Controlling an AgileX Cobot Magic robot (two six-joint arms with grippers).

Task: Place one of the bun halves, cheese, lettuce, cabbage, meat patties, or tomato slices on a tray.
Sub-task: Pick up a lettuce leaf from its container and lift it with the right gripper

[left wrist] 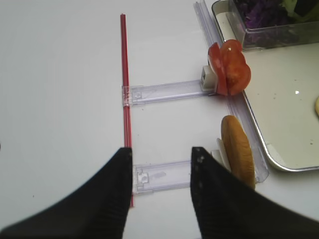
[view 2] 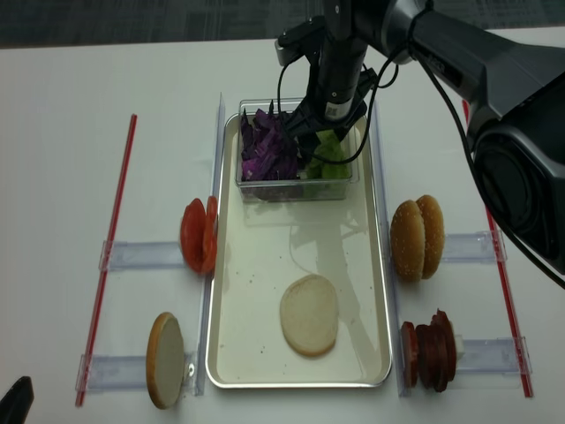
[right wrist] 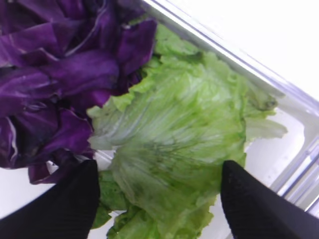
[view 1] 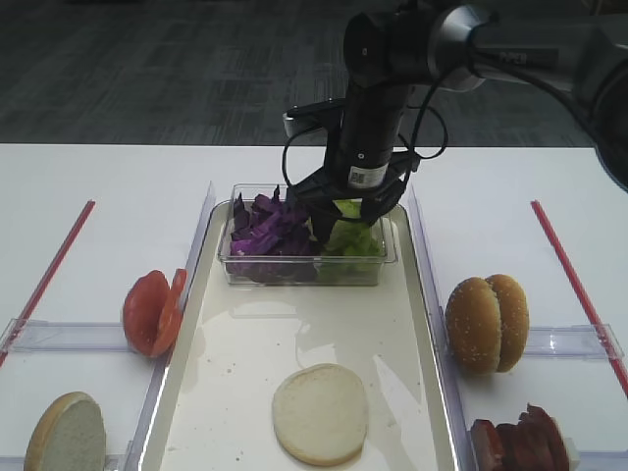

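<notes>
Right wrist and both high views show the right tool (right wrist: 158,199) astride lettuce (right wrist: 174,129).

bun halves (view 2: 309,315): four
tomato slices (view 2: 199,235): two
trays (view 2: 231,362): one
clear tubs (view 2: 296,187): one
red straws (view 2: 108,247): two

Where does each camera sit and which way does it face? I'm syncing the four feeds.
Exterior high: in front, angled down at the tray; right arm shows.
Realsense: higher, steeper, whole layout; right arm shows.
Right wrist: looks down between open black fingers at lettuce and cabbage.
Left wrist: looks over the table past open fingers at tomato slices.
Both high views share the bun half lying on the tray.
</notes>
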